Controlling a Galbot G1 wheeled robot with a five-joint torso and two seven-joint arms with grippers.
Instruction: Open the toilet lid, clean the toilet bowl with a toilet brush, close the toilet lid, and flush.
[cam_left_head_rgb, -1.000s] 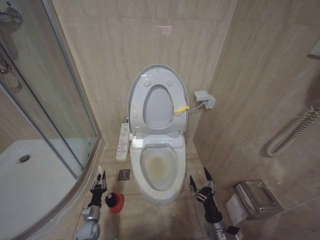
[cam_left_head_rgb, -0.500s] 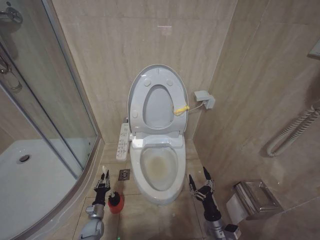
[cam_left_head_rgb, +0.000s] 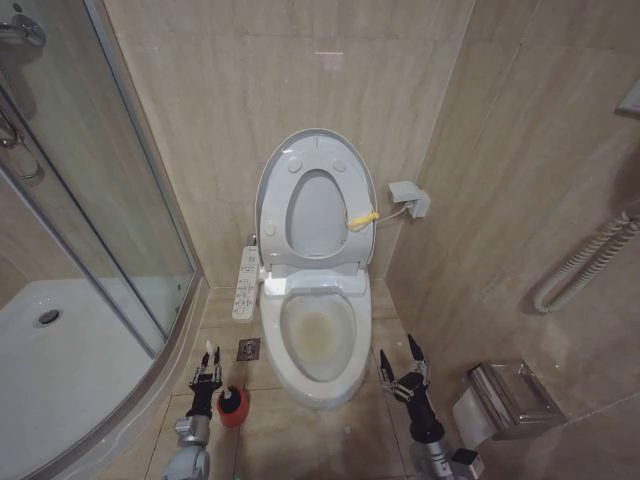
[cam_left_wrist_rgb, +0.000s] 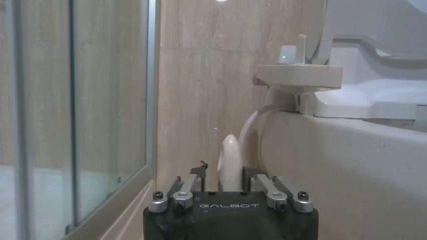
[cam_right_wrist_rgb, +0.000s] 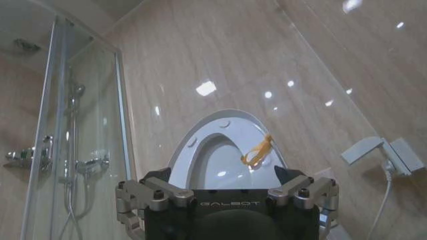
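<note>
- Beige tiled floor (cam_left_head_rgb: 300, 425) and beige walls enclose a small bathroom, with a glass shower screen (cam_left_head_rgb: 90, 200) on the left.
- Nearest on the left, the left gripper (cam_left_head_rgb: 207, 359) points away from the robot, low over the floor, with its fingers spread a little apart.
- From the left wrist view, the white handle tip of the toilet brush (cam_left_wrist_rgb: 228, 162) stands upright in the gap between those fingers; whether the pads touch it cannot be told.
- Just right of that gripper sits the red holder (cam_left_head_rgb: 232, 408), with the brush's dark head in it; the brush's long axis runs roughly upright.
- Near on the right, the right gripper (cam_left_head_rgb: 400, 368) hovers beside the right front of the toilet bowl (cam_left_head_rgb: 318, 338), with its fingers spread wide and holding nothing.
- That bowl lies between the two grippers, its oval running from near to far, with yellowish staining inside.
- A small floor drain (cam_left_head_rgb: 248, 349) sits just left of the bowl, beyond the red holder.
- A control panel (cam_left_head_rgb: 245, 284) juts out at the left of the bowl's far end.
- Farther back, the toilet lid (cam_left_head_rgb: 290, 160) stands raised against the far wall, with the ring seat (cam_left_head_rgb: 345, 245) up against it and a yellow tag (cam_left_head_rgb: 361, 217) on the right edge.
- To the right, a small white box (cam_left_head_rgb: 408, 198) is fixed to the wall beside the lid.
- On the right wall, a metal paper holder (cam_left_head_rgb: 510, 400) is mounted near the right arm.
</note>
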